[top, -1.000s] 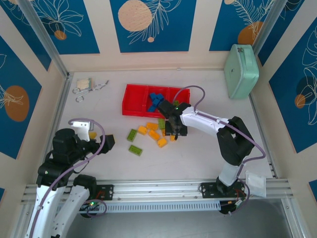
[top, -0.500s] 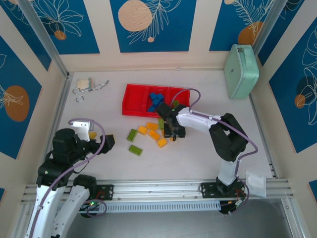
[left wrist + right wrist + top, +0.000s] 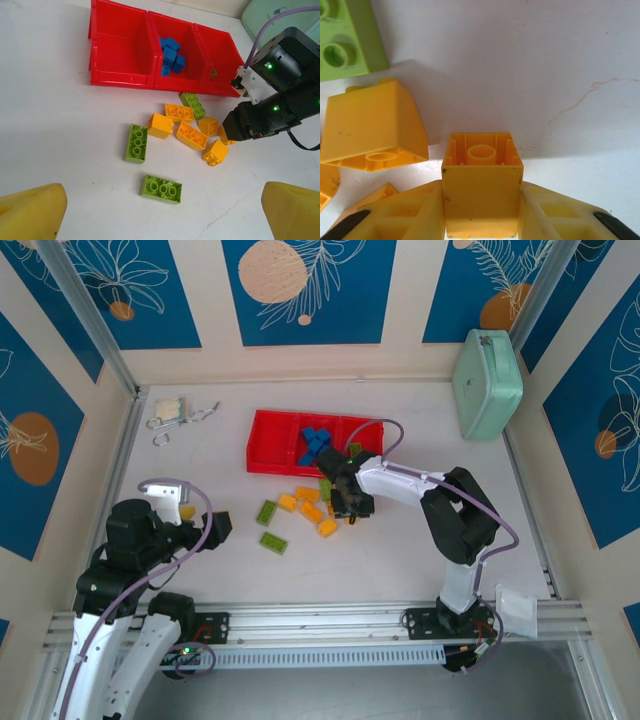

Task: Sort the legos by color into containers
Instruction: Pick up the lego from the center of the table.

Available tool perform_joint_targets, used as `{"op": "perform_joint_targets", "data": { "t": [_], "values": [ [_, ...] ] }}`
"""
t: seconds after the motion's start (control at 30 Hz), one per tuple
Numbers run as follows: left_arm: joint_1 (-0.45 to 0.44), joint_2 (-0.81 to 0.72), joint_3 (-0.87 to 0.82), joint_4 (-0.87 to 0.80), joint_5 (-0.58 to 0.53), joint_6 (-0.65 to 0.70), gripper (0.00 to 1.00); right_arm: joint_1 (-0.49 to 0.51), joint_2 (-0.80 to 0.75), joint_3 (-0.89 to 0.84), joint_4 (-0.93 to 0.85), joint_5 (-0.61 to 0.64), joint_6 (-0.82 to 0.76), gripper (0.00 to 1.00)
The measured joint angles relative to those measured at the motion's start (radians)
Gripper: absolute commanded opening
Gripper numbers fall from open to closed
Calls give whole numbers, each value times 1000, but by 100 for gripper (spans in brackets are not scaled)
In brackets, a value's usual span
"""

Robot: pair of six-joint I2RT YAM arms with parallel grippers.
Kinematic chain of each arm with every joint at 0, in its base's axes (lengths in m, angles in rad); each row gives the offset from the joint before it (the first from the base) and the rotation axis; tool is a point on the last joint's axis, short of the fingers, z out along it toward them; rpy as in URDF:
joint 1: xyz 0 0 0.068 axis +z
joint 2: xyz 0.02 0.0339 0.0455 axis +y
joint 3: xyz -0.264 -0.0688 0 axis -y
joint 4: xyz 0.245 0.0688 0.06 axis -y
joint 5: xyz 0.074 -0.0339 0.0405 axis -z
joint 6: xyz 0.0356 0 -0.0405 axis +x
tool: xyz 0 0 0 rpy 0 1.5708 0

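The right pincer (image 3: 482,210) was clamped on an orange-yellow brick (image 3: 482,180), one finger on each side wall and the hollow underside facing the wrist camera. Another orange-yellow lego (image 3: 372,125) lay tipped at its 10 o'clock, just beside it, with a green lego (image 3: 345,40) beyond. Seen from above, this pincer sat low over the loose legos (image 3: 305,510) scattered on the worktop (image 3: 400,560) at 6 o'clock of the red tray (image 3: 268,450). Blue legos (image 3: 171,56) were piled in the tray's middle compartment. The left pincer (image 3: 218,527) hung at 8 o'clock of the scatter, well apart, its yellow fingers (image 3: 30,212) spread wide and gripping nothing.
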Motion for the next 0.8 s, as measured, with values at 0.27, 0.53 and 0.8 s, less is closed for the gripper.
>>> {"op": "perform_joint_targets", "data": {
  "t": [0.27,0.53,0.8],
  "values": [
    [0,0,0,0,0,0,99,1,-13,2,-14,1,-13,31],
    [0,0,0,0,0,0,99,1,-85,38,-48,5,-33,27],
    [0,0,0,0,0,0,99,-11,-230,153,-44,-5,-85,27]
  ]
}}
